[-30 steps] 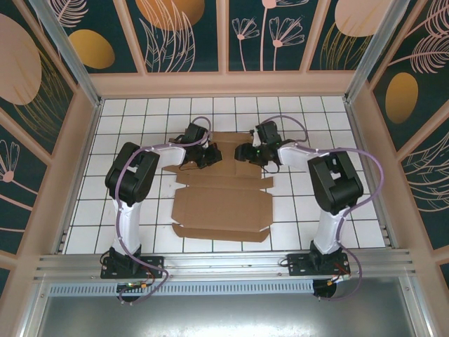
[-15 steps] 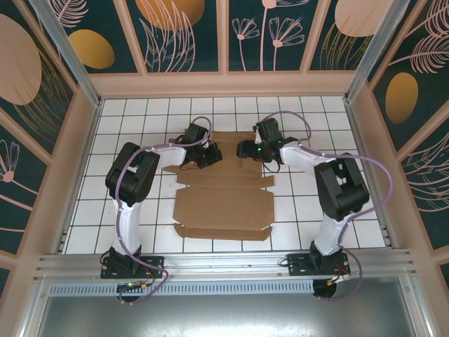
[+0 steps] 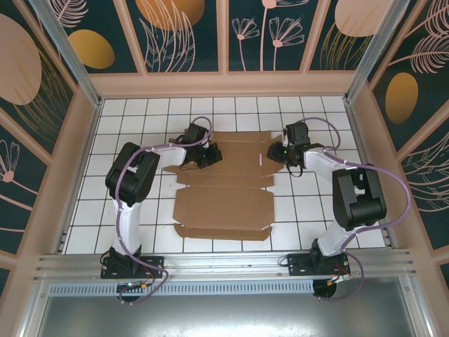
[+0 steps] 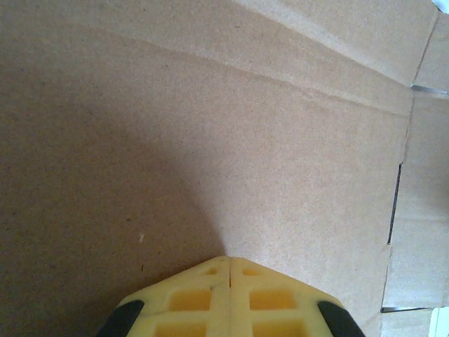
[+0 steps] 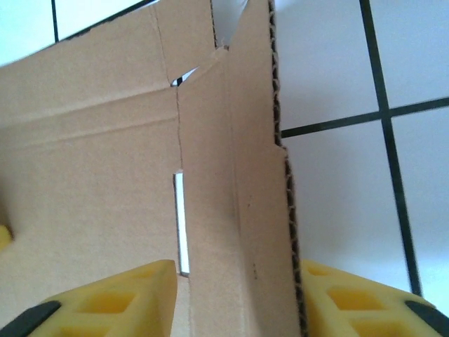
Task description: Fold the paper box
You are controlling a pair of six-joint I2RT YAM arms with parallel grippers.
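Note:
The paper box point(image 3: 223, 205) is a flat brown die-cut sheet on the white tiled table. My left gripper point(image 3: 213, 154) rests on the left part of its far panel. In the left wrist view its yellow fingertips point(image 4: 229, 261) are shut together, with the tip against the cardboard point(image 4: 231, 133). My right gripper point(image 3: 273, 152) is at the sheet's far right edge. It stands open point(image 5: 237, 281), and the raised side flap point(image 5: 238, 182) lies between its fingers. A narrow slot point(image 5: 181, 225) shows beside the flap's crease.
The table point(image 3: 126, 126) is white tiles with dark grout, boxed in by patterned walls. A metal rail point(image 3: 224, 263) runs along the near edge by both arm bases. Bare tiles point(image 5: 351, 189) lie right of the flap.
My right gripper has moved right, from over the middle of the far panel to the sheet's right edge flap. The left arm and the sheet have stayed put.

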